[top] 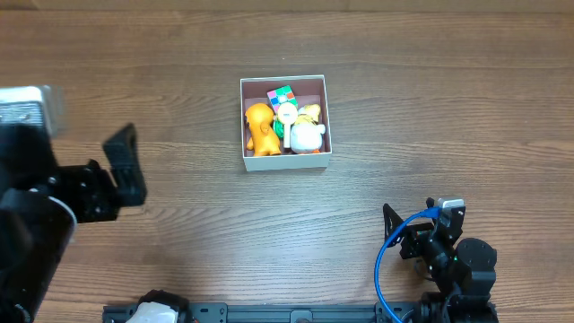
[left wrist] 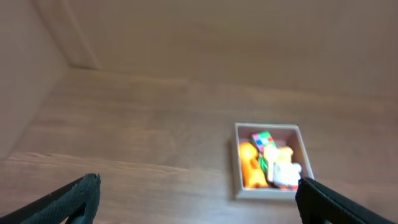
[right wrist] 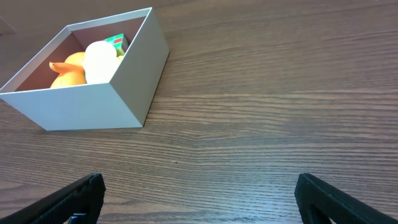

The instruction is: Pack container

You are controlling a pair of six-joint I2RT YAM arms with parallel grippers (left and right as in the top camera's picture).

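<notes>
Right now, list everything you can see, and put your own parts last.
Table: 1, brown wood, under everything.
Box: 1, white walls, middle of table.
Orange toy: 1, orange, left side of box.
White toy: 1, white, right side of box.
Cube: 1, multicoloured, far side of box.
Cable: 1, blue, on right arm.
Left gripper: 1, black, open, left of box.
Right gripper: 1, black, open, near side of box.

The matt white cardboard container (right wrist: 127, 81) sits on a smooth wood-grain table (right wrist: 280, 112), holding glossy plastic toys (top: 287, 126).
</notes>
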